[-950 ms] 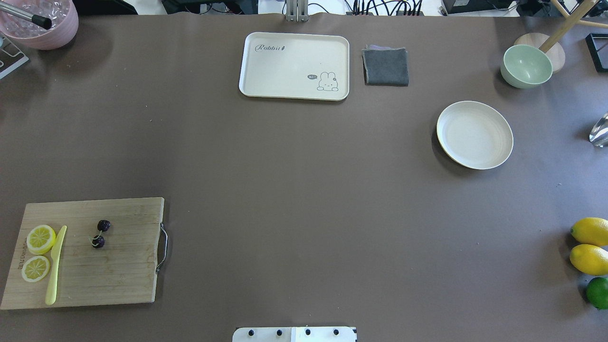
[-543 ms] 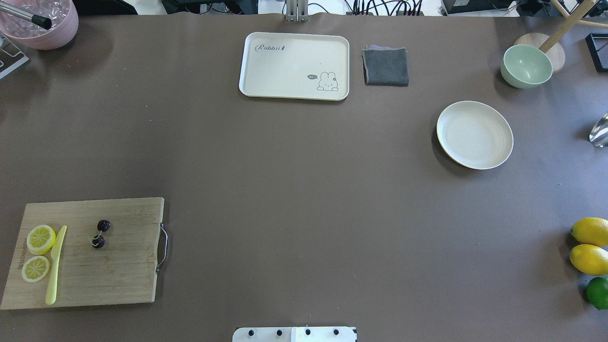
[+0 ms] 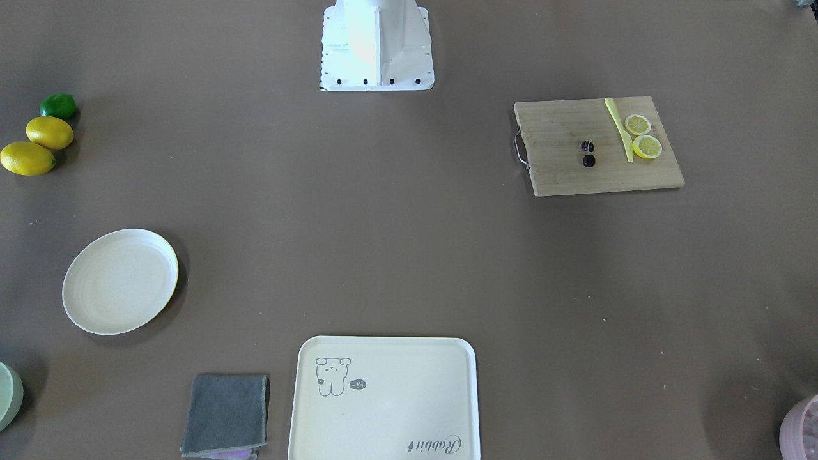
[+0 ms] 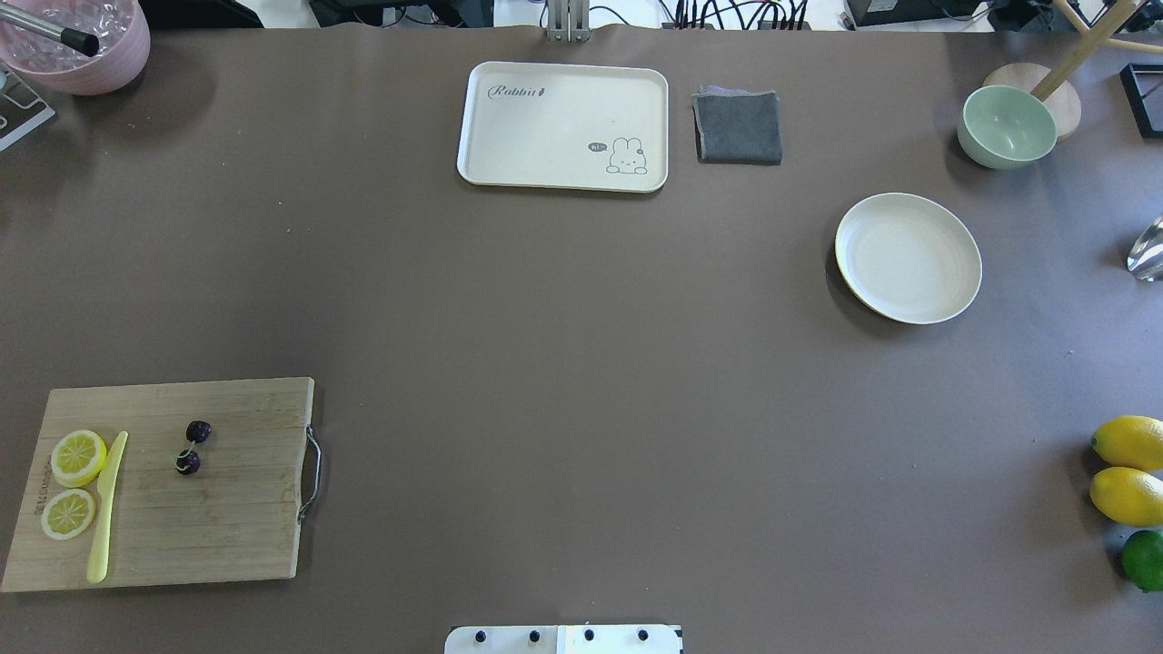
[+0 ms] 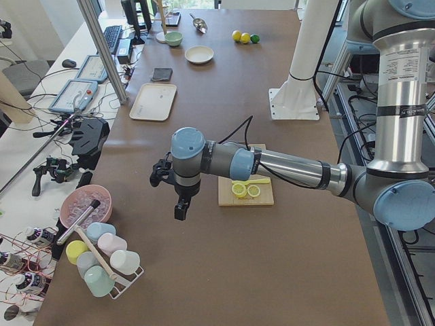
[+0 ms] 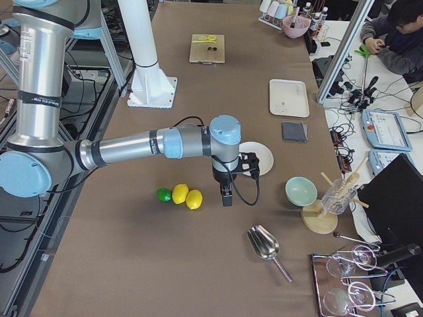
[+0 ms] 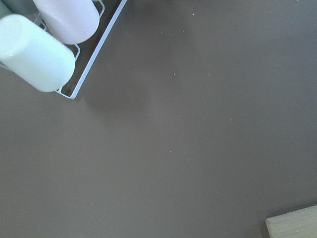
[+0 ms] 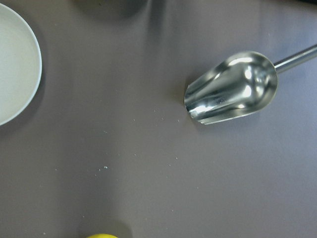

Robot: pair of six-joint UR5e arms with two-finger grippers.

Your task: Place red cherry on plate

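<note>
The red cherry is a dark joined pair lying on a wooden cutting board at the table's near left, seen also as the cherry. The plate is round and cream-white, far off at the right; the plate holds nothing. My left gripper hangs above bare table beyond the board's outer end, well off the cherry. My right gripper hangs near the plate and the lemons. Both show only in side views, so I cannot tell whether they are open or shut.
Two lemon slices and a yellow knife share the board. A cream tray, grey cloth and green bowl stand at the back. Lemons, a lime and a metal scoop lie at the right; a cup rack at the left.
</note>
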